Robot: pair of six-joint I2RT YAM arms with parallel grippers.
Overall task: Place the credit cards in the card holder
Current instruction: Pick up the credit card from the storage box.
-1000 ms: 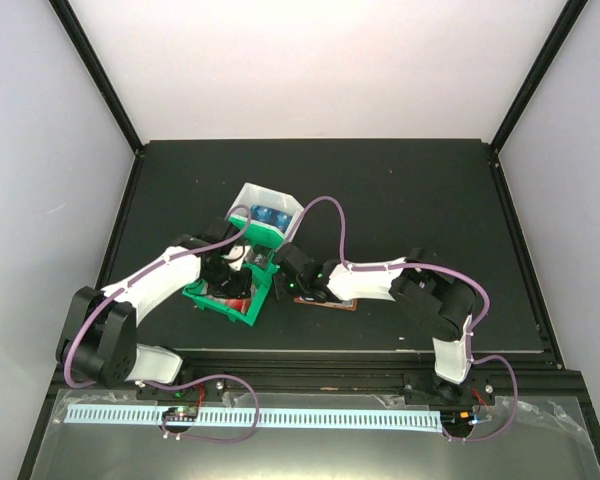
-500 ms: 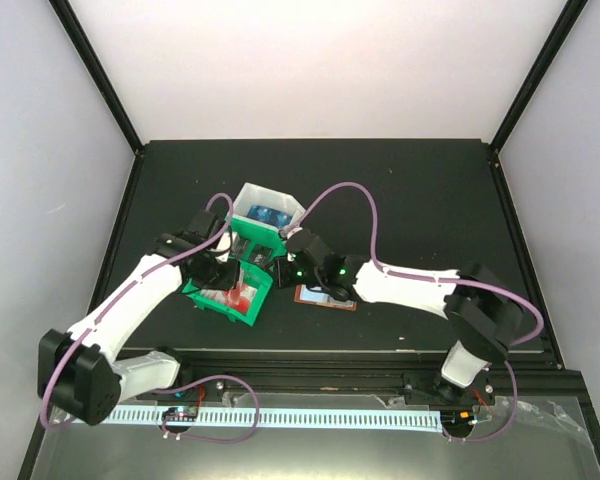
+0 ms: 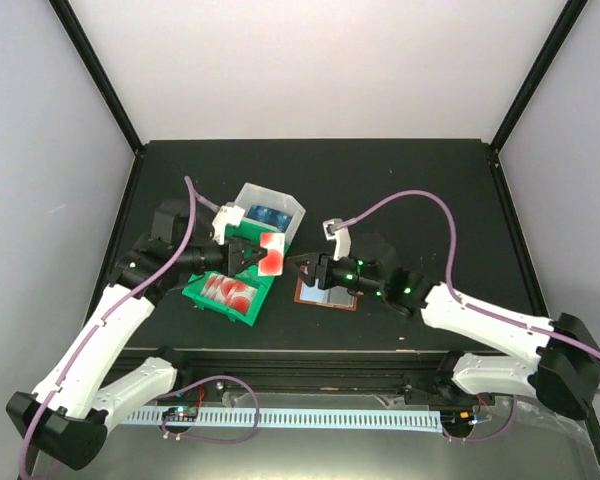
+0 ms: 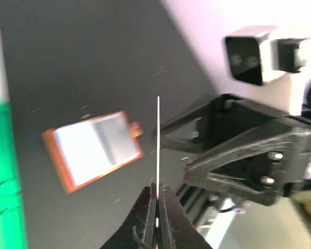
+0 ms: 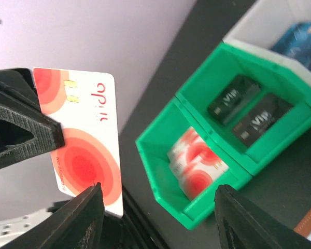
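My left gripper [image 3: 252,255] is shut on one red-and-white credit card [image 3: 271,254] and holds it in the air beside the tray. In the left wrist view the card [image 4: 158,140] shows edge-on between the closed fingers [image 4: 150,210]. My right gripper [image 3: 302,266] is open and empty, facing the card from the right, a little apart from it. In the right wrist view the card [image 5: 80,140] is at the left. The brown card holder [image 3: 327,293] lies open on the table under my right gripper. It also shows in the left wrist view [image 4: 93,148].
The green-and-white three-compartment tray [image 3: 198,292] stands at the left. In the right wrist view it holds red-and-white cards [image 5: 202,161], black cards [image 5: 249,111] and blue cards [image 5: 300,36]. The table's near edge lies just below the tray and card holder.
My left gripper has lifted a red-and-white card out of the tray and carried it to the right. My right gripper has swung away from the tray towards the raised card.
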